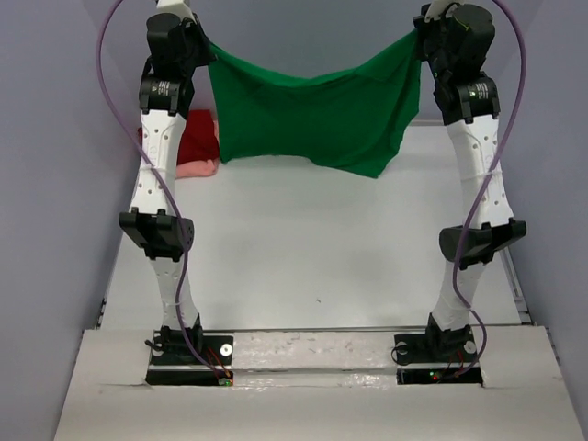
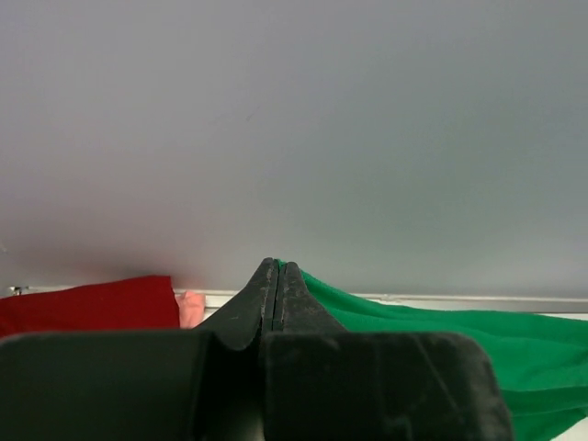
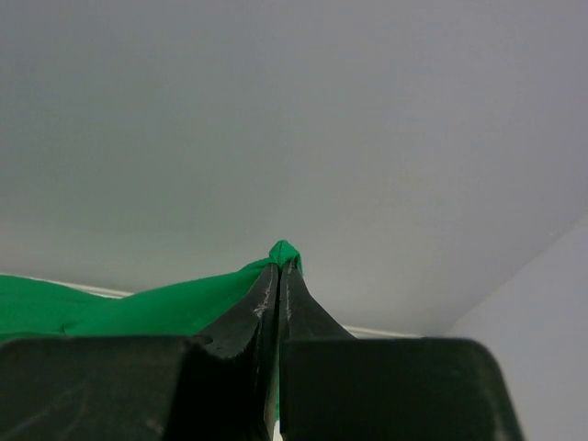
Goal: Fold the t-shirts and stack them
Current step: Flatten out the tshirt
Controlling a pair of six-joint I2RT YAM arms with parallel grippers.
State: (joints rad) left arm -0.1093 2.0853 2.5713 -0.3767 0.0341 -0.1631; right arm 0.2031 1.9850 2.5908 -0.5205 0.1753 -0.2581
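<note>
Bright green t-shirt [image 1: 312, 115], dark red t-shirt [image 1: 197, 136], salmon pink t-shirt [image 1: 197, 168], white table [image 1: 303, 248]

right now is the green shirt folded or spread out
Spread out, not folded: the green shirt hangs as a sagging sheet, one top corner pinched in the left gripper, the other in the right gripper.

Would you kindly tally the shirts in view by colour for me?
green shirt: 1
dark red shirt: 1
pink shirt: 1
Total: 3
</note>
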